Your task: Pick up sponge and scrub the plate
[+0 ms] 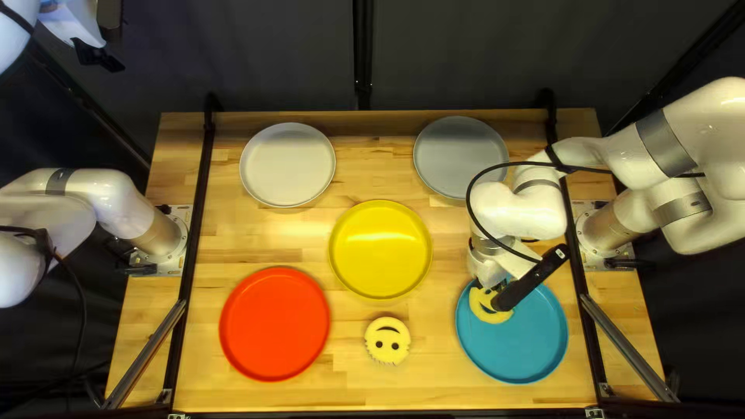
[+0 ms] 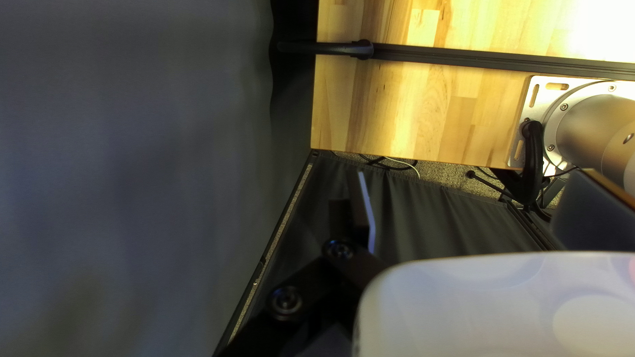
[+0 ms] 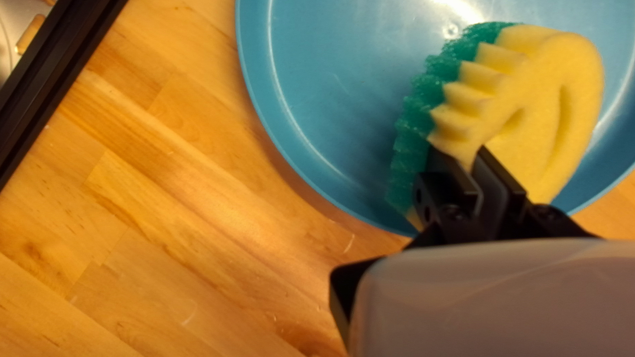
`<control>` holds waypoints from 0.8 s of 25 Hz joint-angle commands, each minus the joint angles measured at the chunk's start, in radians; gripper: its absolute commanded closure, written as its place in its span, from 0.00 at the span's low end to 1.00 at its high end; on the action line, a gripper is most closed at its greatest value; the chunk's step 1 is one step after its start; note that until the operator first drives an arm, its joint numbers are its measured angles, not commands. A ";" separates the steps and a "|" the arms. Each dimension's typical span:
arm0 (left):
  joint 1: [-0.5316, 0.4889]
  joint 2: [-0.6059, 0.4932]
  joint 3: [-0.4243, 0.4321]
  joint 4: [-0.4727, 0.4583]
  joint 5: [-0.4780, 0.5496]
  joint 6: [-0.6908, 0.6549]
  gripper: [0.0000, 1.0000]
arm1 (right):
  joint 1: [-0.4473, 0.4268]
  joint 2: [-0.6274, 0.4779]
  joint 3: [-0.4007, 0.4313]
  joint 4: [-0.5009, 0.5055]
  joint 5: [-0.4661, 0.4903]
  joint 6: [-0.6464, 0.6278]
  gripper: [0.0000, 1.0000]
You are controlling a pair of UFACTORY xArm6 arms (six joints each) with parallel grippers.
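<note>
Over the blue plate [image 1: 516, 349] at the front right of the top left view, my right gripper [image 1: 500, 289] is lowered onto a yellow smiley sponge [image 1: 483, 310]. The right wrist view shows this gripper [image 3: 473, 165] shut on the sponge [image 3: 562, 112], which tilts with its green scrubbing layer against or just over the blue plate [image 3: 331, 99]; exact contact cannot be told. My left gripper [image 1: 97, 54] is raised at the far left corner, away from the plates. Its own wrist view shows the left gripper [image 2: 473, 198] open, its fingers wide apart with nothing between them.
A second smiley sponge [image 1: 387, 341] lies between the red plate [image 1: 274, 324] and the blue one. A yellow plate [image 1: 380, 250] is mid-table. White [image 1: 287, 164] and grey [image 1: 458, 155] plates sit near the far edge. Black rails [image 1: 191, 256] run along both sides.
</note>
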 commanded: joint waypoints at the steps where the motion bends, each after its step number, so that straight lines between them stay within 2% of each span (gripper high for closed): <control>1: 0.000 0.000 0.000 0.000 0.000 0.000 0.00 | 0.057 0.050 -0.048 0.010 -0.020 0.033 1.00; 13: 0.000 0.000 0.000 0.000 0.000 0.000 0.00 | 0.235 0.130 -0.153 0.004 -0.054 0.149 1.00; 20: 0.000 0.000 0.000 0.000 0.000 0.000 0.00 | 0.314 0.126 -0.105 0.027 -0.093 0.169 1.00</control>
